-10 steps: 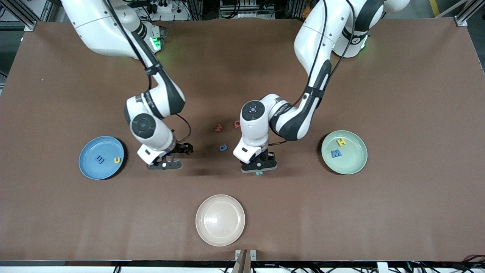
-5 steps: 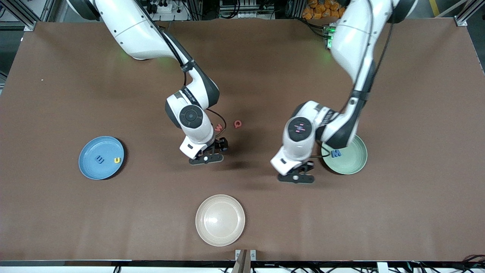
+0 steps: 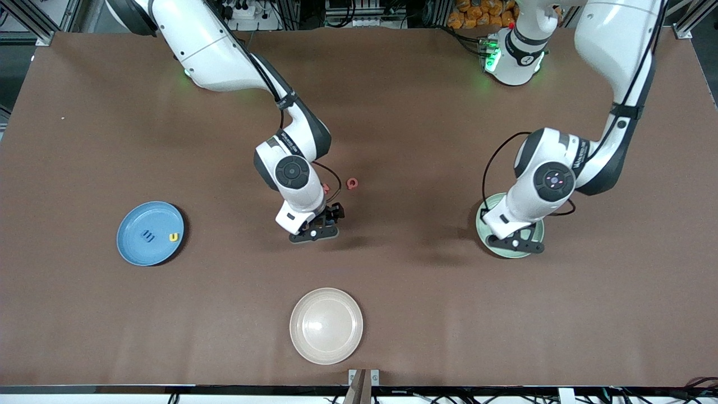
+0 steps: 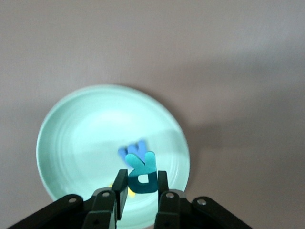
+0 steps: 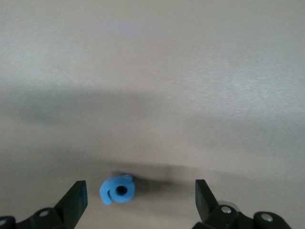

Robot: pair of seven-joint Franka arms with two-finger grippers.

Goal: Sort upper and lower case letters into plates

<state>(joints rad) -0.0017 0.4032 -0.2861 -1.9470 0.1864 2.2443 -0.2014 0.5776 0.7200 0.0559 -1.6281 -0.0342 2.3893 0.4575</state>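
left wrist view alone shows left end effector (image 4: 138, 191) gripping teal letter (image 4: 141, 172); right end effector (image 5: 140, 200) open.

a robotics lab. two white arms (image 3: 235, 50) are bolted at the 12 o'clock edge of a wide table (image 3: 392, 314) under plain brown covering, status lights glowing green at their bases. aluminium framing (image 3: 687, 22) stands at the corners near 11 and 1 o'clock, and power strips and cables (image 3: 241, 11) run along the 12 o'clock edge. only plates (image 3: 326, 326) and small foam letters (image 3: 351, 183) lie on the table.
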